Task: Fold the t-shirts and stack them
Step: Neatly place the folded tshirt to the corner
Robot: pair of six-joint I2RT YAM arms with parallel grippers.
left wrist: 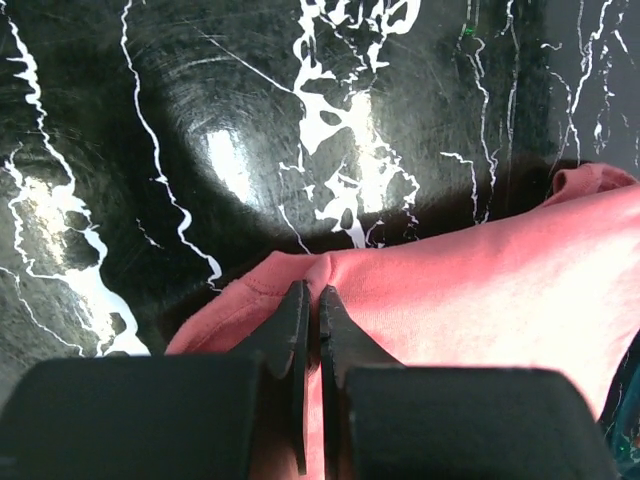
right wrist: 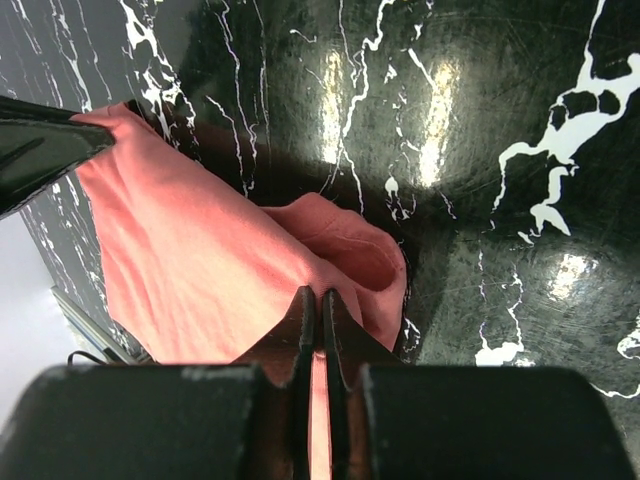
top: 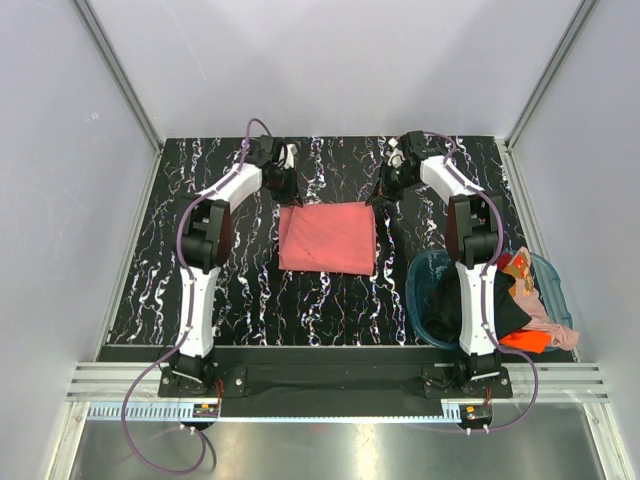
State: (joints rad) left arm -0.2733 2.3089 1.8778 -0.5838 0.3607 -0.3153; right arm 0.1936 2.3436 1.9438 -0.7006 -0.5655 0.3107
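Salmon-red shirt (top: 328,237): lies flat mid-counter (top: 200,170), nearer the far edge than the near one. From above it is a rough rectangle with no sleeves showing, so at least one fold looks made.
Left claw (left wrist: 310,298): fingers pressed together on the shirt's far left corner, a ridge of cloth nipped between the tips.
Right claw (right wrist: 318,300): likewise pinching, on the far right corner. A loose curl of fabric bulges just beside the tips.
Hold: one claw at each far corner. Cannot tell whether the edge between them is taut or slack.
Basket (top: 425,268): at the near right corner of the counter.
Basket contents: black shirt (top: 445,300) heaped on the left side, orange shirt (top: 525,340) at the near rim, pale pink shirt (top: 545,305) draped on the right side. None are folded. There is a patterned scrap (top: 518,266) at the far rim; cannot tell what it is.
Done, by my reading: one shirt out, spread and partly folded.
Step in hand, by my reading: gripping the far edge, probably to carry it over toward the near edge for another fold.
Left to do: finish this shirt, then take out and fold at least three more and build the stack. No stack on the counter yet.
Progress: early, well under half.
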